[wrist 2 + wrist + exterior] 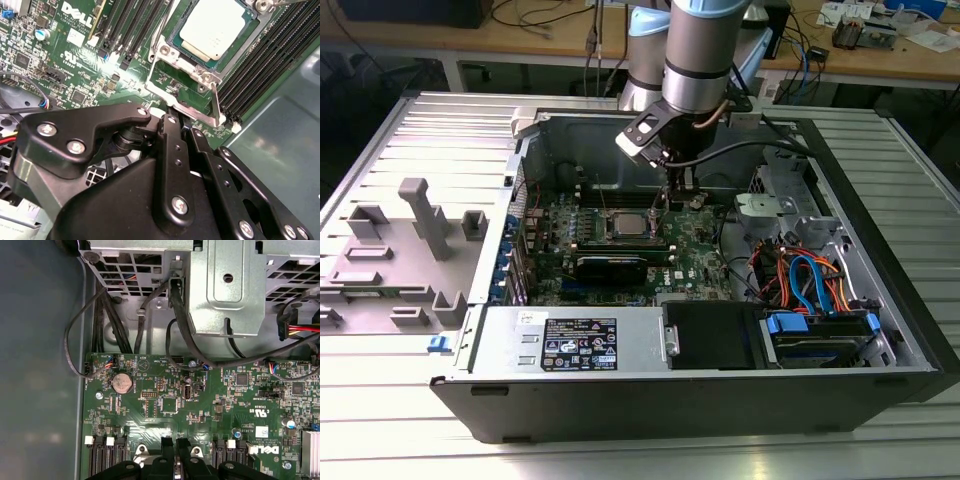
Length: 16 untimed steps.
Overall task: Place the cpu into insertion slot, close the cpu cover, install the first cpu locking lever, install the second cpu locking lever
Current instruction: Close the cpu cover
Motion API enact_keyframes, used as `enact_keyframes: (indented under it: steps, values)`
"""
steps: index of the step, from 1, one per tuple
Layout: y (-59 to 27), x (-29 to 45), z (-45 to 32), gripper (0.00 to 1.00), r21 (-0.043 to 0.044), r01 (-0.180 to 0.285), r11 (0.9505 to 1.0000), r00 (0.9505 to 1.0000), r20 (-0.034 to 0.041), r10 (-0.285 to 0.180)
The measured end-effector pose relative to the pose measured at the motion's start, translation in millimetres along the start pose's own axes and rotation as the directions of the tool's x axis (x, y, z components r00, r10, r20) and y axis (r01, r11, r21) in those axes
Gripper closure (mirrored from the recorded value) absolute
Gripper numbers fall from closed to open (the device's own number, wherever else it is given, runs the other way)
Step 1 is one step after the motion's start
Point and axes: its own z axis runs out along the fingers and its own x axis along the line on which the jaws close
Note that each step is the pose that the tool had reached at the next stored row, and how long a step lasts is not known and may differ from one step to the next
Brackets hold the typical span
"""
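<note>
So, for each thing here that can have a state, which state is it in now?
cpu: seated in the insertion slot, silvery top up.
insertion slot: filled.
cpu cover: raised open, beside the cpu.
locking lever: cannot tell if latched.
computer case: lying flat, side open.
tool: shut, low by the slot's edge.

Motherboard (30,45): white logo lettering (77,20) silkscreened beside memory slots (125,30), visible in both wrist views. Small white sticker (76,37) just beside logo, print too fine to read. Power supply housing (640,340), exterior view: black label (580,345) with white print and marks, illegible. White sticker (526,320) just beside it, illegible.
</note>
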Motion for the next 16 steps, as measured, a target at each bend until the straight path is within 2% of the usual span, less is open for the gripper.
enact_keyframes:
  steps: [10,16]
  values:
    - [-10.4,0.4,0.4,0.83,0.0001,0.000,1.0000,1.0000,0.0000,0.000]
    - [-13.1,0.5,0.5,0.83,0.0004,0.000,1.0000,1.0000,0.0000,0.000]
